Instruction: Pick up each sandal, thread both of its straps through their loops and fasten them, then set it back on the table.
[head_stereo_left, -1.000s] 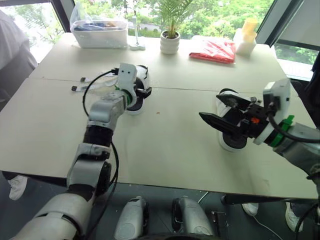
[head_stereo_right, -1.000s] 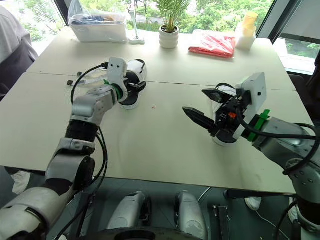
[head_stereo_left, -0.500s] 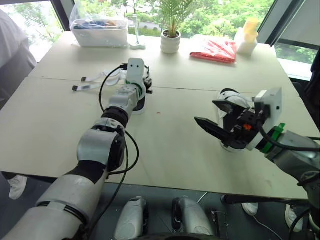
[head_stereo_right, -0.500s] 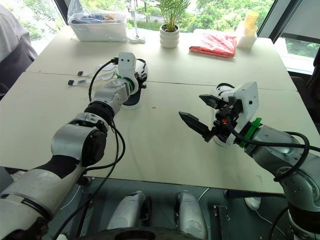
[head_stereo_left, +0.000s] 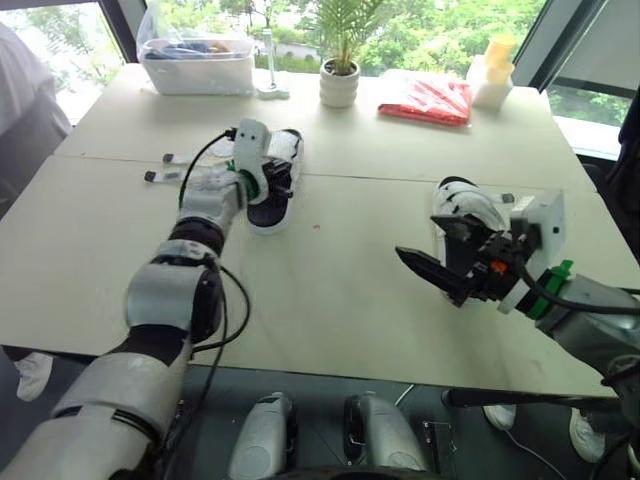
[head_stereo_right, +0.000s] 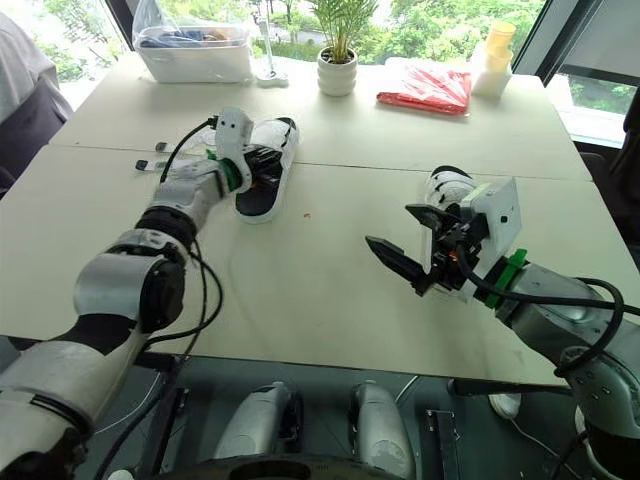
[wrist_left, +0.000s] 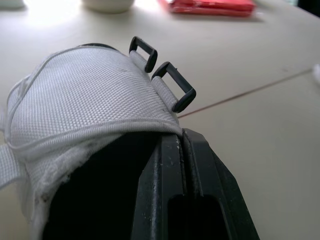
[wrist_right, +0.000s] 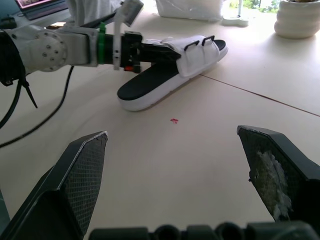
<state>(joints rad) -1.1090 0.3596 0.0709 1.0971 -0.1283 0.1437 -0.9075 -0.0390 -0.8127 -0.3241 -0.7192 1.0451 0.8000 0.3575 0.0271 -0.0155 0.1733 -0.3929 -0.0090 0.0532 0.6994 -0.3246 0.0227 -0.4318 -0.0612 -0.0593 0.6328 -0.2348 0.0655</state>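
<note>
**Left end effector** (wrist_left: 183, 142): fingers (wrist_left: 165, 170) pressed together, tucked in under the white strap (wrist_left: 80, 95) of the first sandal (head_stereo_left: 272, 207). Whether they pinch the strap's hem cannot be told. The left wrist view shows two black loops (wrist_left: 175, 85) just ahead of the fingertips, both unthreaded. The head views give only the sandal lying flat on the tabletop (head_stereo_left: 330, 300).

**Right end effector** (wrist_right: 170, 135): fingers spread wide, holding nothing, above the tabletop. The second sandal (head_stereo_left: 465, 203) lies just behind it, at its wrist side.
</note>
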